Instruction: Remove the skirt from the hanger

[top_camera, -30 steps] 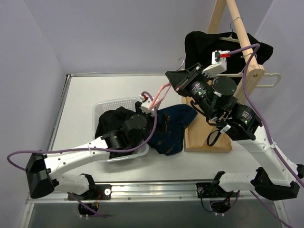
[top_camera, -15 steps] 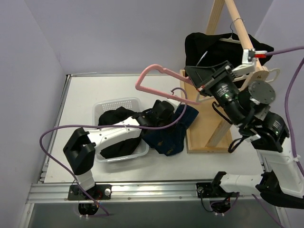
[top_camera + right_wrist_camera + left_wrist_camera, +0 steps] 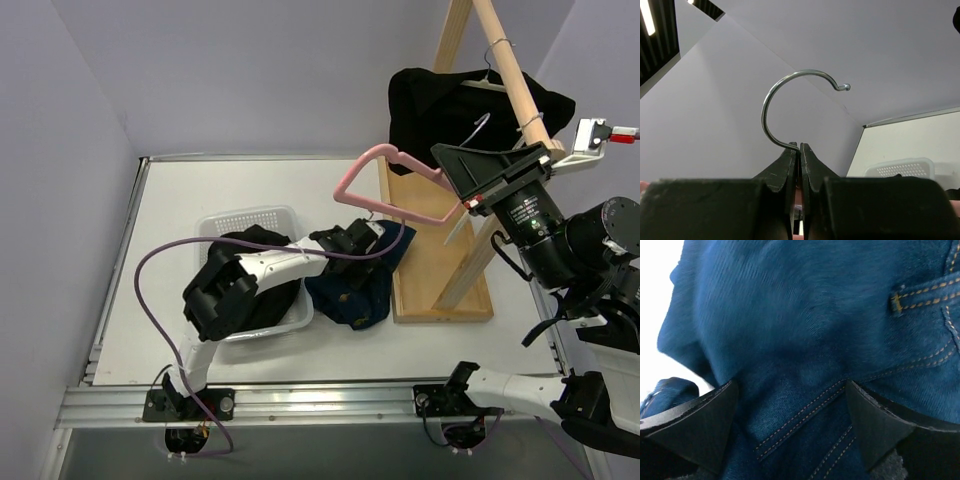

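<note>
1. Right gripper [image 3: 799, 146]: I read the fingers as pressed together on the root of a metal hook [image 3: 807, 71], which curves up and over above the tips.
2. That hook belongs to the pink hanger [image 3: 385, 151]. From the top camera I see it held in the air above the far half of the table [image 3: 180, 220], with nothing hung on it.
3. Left gripper [image 3: 790, 385]: fingers spread wide and low over the blue denim garment [image 3: 805, 315], a stitched seam between them. Nothing is clamped.
4. The denim lies bunched on the table, just beside the white basket [image 3: 250, 218]. A black garment [image 3: 235, 245] is heaped in the basket.
5. The skirt [image 3: 430, 110] is well away from the left gripper. It hangs on the hanger [image 3: 487, 84], whose wire hook sits over the slanted rail of the wooden rack [image 3: 510, 70] at the far right.
6. I cannot make out the pleats from here.
</note>
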`<state>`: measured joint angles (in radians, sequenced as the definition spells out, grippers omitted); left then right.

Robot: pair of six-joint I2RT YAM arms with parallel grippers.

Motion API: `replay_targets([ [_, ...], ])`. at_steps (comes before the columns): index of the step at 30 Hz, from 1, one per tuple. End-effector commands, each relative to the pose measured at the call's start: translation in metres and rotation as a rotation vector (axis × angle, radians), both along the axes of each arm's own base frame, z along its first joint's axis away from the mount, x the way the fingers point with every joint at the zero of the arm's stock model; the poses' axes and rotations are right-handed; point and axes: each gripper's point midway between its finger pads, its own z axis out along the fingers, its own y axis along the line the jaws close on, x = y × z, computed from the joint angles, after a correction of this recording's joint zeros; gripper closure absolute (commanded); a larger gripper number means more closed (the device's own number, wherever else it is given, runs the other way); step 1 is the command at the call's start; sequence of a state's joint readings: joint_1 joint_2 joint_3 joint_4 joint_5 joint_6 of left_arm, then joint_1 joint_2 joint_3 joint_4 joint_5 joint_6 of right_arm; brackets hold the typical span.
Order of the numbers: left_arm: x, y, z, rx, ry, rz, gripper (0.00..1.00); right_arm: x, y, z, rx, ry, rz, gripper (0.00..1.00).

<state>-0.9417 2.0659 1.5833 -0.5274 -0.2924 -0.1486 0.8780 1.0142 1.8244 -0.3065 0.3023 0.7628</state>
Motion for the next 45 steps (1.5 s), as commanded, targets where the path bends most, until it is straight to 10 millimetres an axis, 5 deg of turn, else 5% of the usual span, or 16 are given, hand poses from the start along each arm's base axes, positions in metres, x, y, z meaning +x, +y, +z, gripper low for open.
replay_targets([
  [1, -0.013, 0.003, -0.026, 0.028, 0.129, -0.02, 0.0, -0.005, 0.003, 0.013, 0.037, -0.04, 0.029, 1.0],
  [4, -0.018, 0.004, -0.043, 0.025, 0.181, -0.008, 0.4, -0.006, 0.003, 0.013, 0.038, -0.044, 0.033, 1.0],
  [5, -0.02, 0.005, -0.046, 0.011, 0.192, -0.006, 0.71, -0.007, 0.001, 0.014, 0.039, -0.047, 0.033, 1.0],
  [7, -0.019, 0.01, -0.045, -0.011, 0.194, 0.015, 0.97, -0.009, -0.001, 0.014, 0.04, -0.049, 0.031, 1.0],
  [9, -0.013, 0.014, -0.026, -0.04, 0.14, 0.019, 0.98, -0.011, -0.004, 0.015, 0.042, -0.049, 0.028, 1.0],
  [13, 0.001, 0.016, 0.049, -0.117, -0.006, -0.016, 0.98, -0.014, -0.007, 0.014, 0.044, -0.049, 0.03, 1.0],
  [18, 0.016, 0.029, 0.21, -0.304, -0.21, -0.063, 0.98, -0.015, -0.008, 0.016, 0.042, -0.051, 0.032, 1.0],
  [22, 0.005, 0.053, 0.323, -0.459, -0.369, -0.103, 0.98, -0.016, -0.007, 0.018, 0.046, -0.056, 0.038, 1.0],
  [28, -0.014, 0.116, 0.404, -0.491, -0.515, -0.05, 0.98, -0.017, -0.008, 0.021, 0.046, -0.061, 0.038, 1.0],
  [34, -0.032, 0.176, 0.426, -0.466, -0.61, 0.043, 0.98, -0.018, -0.007, 0.023, 0.04, -0.067, 0.045, 1.0],
  [38, -0.032, 0.2, 0.405, -0.454, -0.601, 0.134, 0.98, -0.018, -0.003, 0.025, 0.042, -0.073, 0.062, 1.0],
  [39, -0.029, 0.199, 0.377, -0.447, -0.536, 0.164, 0.98, -0.019, -0.002, 0.025, 0.04, -0.075, 0.067, 1.0],
  [41, -0.025, 0.224, 0.357, -0.468, -0.496, 0.278, 0.98, -0.019, -0.001, 0.024, 0.039, -0.073, 0.071, 1.0],
  [42, -0.026, 0.221, 0.32, -0.478, -0.398, 0.29, 0.98, -0.02, -0.001, 0.024, 0.038, -0.074, 0.075, 1.0],
  [44, -0.025, 0.247, 0.302, -0.522, -0.386, 0.389, 0.98, -0.022, -0.003, 0.024, 0.037, -0.078, 0.076, 1.0],
  [45, -0.032, 0.251, 0.272, -0.518, -0.325, 0.4, 0.98, -0.022, -0.004, 0.024, 0.038, -0.079, 0.074, 1.0],
])
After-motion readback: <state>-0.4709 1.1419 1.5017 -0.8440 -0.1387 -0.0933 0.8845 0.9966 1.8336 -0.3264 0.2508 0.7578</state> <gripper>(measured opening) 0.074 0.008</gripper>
